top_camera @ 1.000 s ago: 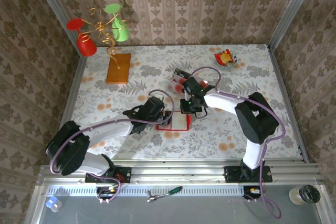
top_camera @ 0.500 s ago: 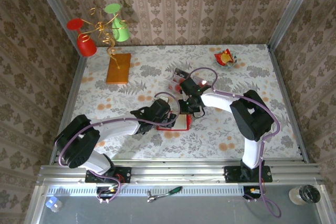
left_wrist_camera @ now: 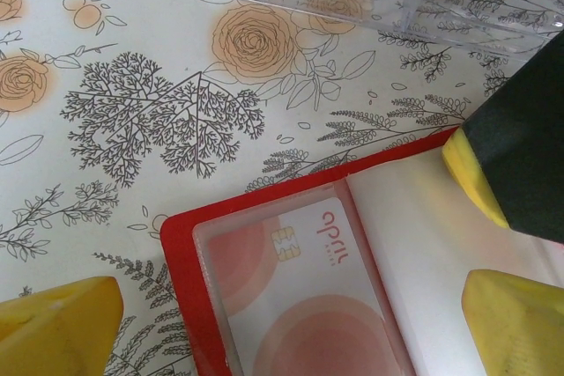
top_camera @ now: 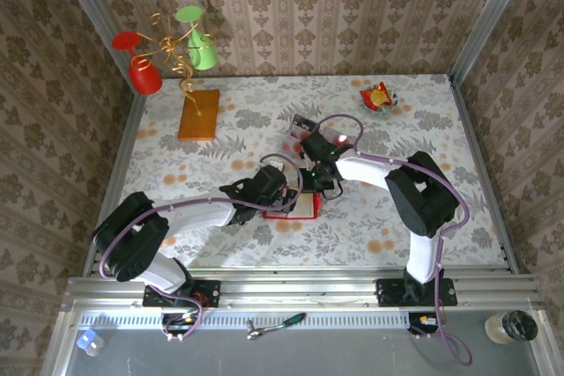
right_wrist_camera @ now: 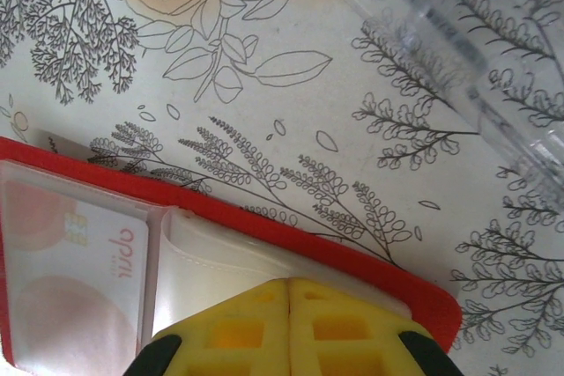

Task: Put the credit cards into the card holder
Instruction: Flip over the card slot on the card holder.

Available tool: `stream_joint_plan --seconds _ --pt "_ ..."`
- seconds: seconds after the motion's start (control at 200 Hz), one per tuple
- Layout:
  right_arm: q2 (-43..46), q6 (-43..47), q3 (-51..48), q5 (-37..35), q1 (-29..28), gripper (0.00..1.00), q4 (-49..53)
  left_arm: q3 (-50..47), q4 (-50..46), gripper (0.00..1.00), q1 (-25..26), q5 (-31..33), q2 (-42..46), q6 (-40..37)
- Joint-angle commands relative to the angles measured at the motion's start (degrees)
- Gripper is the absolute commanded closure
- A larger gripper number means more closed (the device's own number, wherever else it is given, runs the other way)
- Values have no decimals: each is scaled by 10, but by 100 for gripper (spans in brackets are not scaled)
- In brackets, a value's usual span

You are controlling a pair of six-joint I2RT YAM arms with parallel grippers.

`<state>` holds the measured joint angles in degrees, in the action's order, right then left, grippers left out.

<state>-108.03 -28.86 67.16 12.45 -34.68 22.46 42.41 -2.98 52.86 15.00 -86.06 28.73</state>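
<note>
The left pincer (left_wrist_camera: 282, 328), jaws apart, is newly brought over the card holder (top_camera: 294, 208), which is pinned by the closed-together right pincer (right_wrist_camera: 289, 295); one credit card (left_wrist_camera: 291, 292) is judged seated.

White arms (top_camera: 189, 210), purple cables (top_camera: 351, 119), yellow fingers (left_wrist_camera: 53, 323).

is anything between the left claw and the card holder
Nothing visible. The open left claw hangs right over the holder's left half, where one card is tucked in. The shut right claw is at the holder's right half, off to the side.
</note>
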Motion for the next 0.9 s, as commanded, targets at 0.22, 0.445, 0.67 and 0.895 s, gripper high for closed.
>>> stream_joint_plan --seconds 0.22,0.445,0.67,0.895 --pt "-18 -27 -7 28 -7 92 -21 -24 25 0 7 -3 4 2" --pt "-21 -30 -7 31 -7 92 -25 -54 64 0 15 -16 30 -4" --pt "-22 -32 -9 32 -8 92 -28 -61 84 0 18 -22 35 -10" --pt "-22 -33 -11 33 -8 92 -29 -41 85 0 21 -27 11 -20"
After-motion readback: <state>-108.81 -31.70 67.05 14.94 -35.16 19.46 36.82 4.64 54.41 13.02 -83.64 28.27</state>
